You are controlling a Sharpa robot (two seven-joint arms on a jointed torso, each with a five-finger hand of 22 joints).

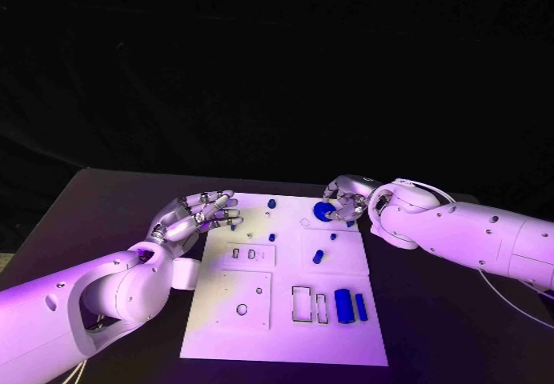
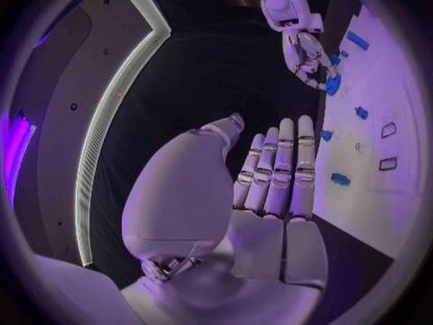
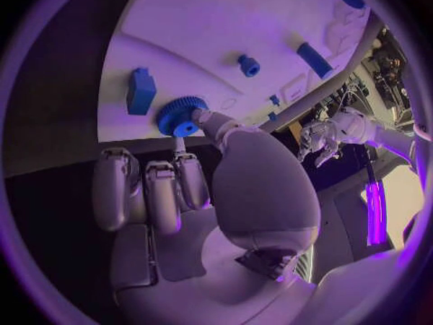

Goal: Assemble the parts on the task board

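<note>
The white task board [image 1: 289,320] lies in the middle of the black table. My right hand [image 1: 347,200] is over the board's far right corner and pinches a blue gear [image 1: 324,210] between thumb and a finger; the right wrist view shows the gear [image 3: 180,115] at the board's edge [image 3: 216,29]. My left hand [image 1: 202,214] hovers by the board's far left edge, fingers apart, holding nothing; its fingers [image 2: 275,173] are stretched out. Two blue cylinders [image 1: 351,306] lie at the near right. Small blue parts [image 1: 318,257] sit mid-board.
Rectangular recesses [image 1: 303,304] and raised white plates [image 1: 242,300] mark the board. A blue block [image 3: 140,90], a small peg [image 3: 248,65] and a blue bar [image 3: 314,59] lie near the gear. Black table [image 1: 439,336] surrounds the board.
</note>
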